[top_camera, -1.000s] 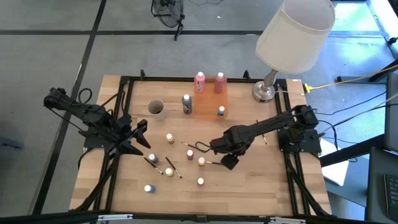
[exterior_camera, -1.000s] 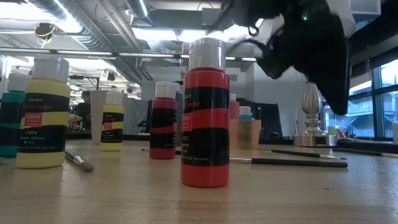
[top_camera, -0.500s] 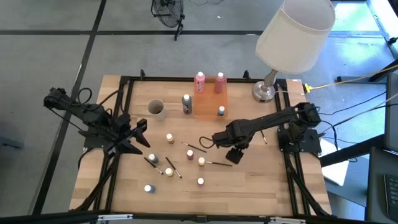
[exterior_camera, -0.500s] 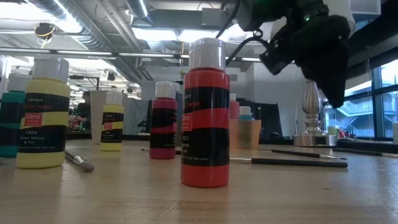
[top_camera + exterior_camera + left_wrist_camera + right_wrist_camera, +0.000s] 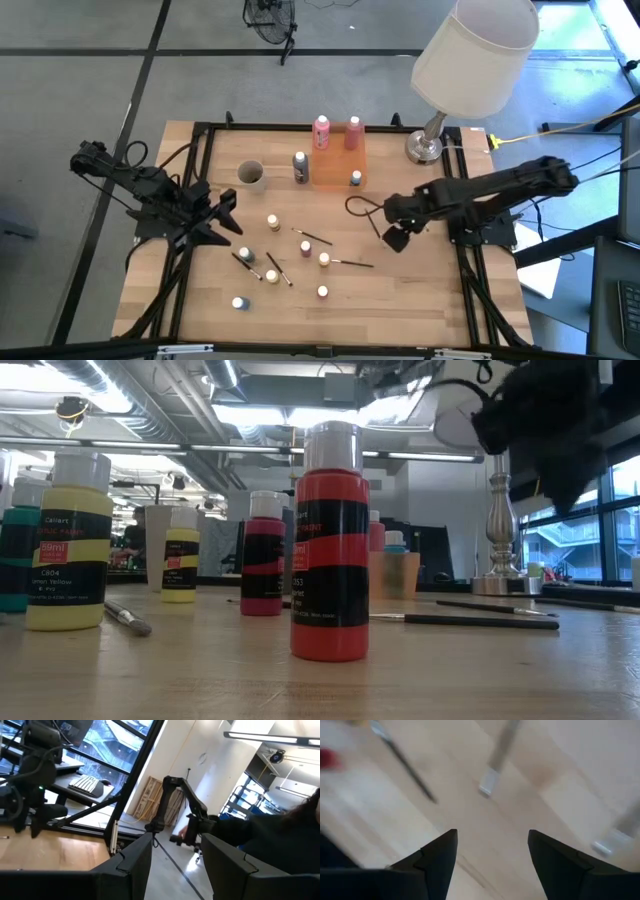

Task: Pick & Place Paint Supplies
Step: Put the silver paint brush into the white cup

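My right tool hangs above the counter right of the scattered supplies, its fingers spread wide with only bare wood and a thin brush showing between them; it holds nothing. My left tool waits over the counter's left side, fingers parted and empty, pointing out toward the room.

In the low view the nearest supply is a red bottle with a pale cap; its label is too small for me to read. At the left stands a yellow bottle whose label reads "Caliart", with small print below that I cannot make out. Behind them are a smaller yellow bottle and a dark pink bottle, and a dark brush lies flat on the wood.

From above, small capped bottles and brushes lie scattered mid-counter. Taller pink bottles stand at the far edge by an orange tray, near a cup and the lamp.
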